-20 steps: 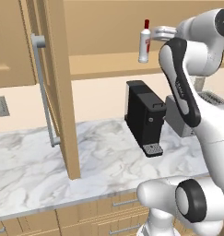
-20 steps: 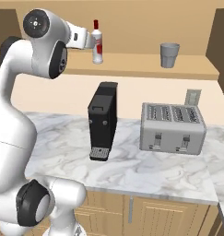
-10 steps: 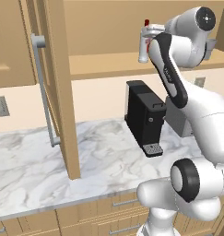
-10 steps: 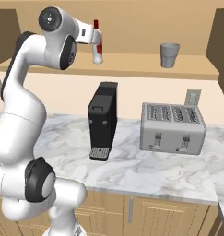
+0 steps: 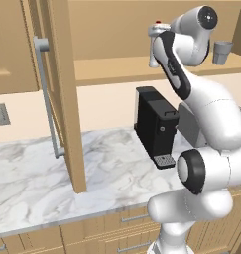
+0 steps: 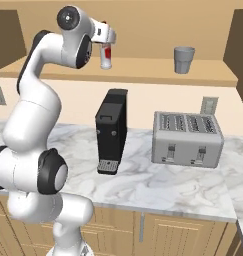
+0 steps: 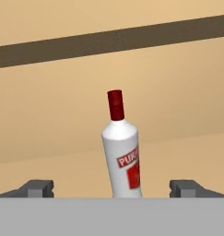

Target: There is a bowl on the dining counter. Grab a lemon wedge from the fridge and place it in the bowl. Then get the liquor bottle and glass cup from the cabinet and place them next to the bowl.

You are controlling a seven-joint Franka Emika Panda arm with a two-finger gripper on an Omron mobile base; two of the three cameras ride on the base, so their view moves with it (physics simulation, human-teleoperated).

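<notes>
Left base view: my arm [image 5: 201, 114] climbs from the lower right to the upper right of the frame, the hand ending at the bottle [image 5: 153, 49], which stands on the cabinet [image 5: 117, 67] shelf at upper centre, its body mostly hidden behind my wrist, red cap showing above. Cup [image 5: 221, 52] on the same shelf at the far upper right, well apart from the bottle. Open cabinet door [image 5: 62, 94] with its silver handle [image 5: 47, 99] at left. Black coffee machine [image 5: 154, 126] at centre on the marble counter [image 5: 52, 178]. Right base view: my arm rises from the lower left; gripper [image 6: 107, 39] at upper centre-left, level with the upper part of the bottle [image 6: 106, 56], whose red label shows below the hand. Cup [image 6: 183, 60] at upper right on the shelf. Coffee machine [image 6: 112, 131] at centre, toaster [image 6: 187, 139] at right, both on the counter [image 6: 158, 185]. Hand view: bottle [image 7: 122, 154] at centre, upright with a slight lean in the frame, red cap on top, label facing right. My fingertips [image 7: 37, 188] sit at the lower left and lower right corners, spread wide, the bottle between them and touching neither; nothing is gripped.
</notes>
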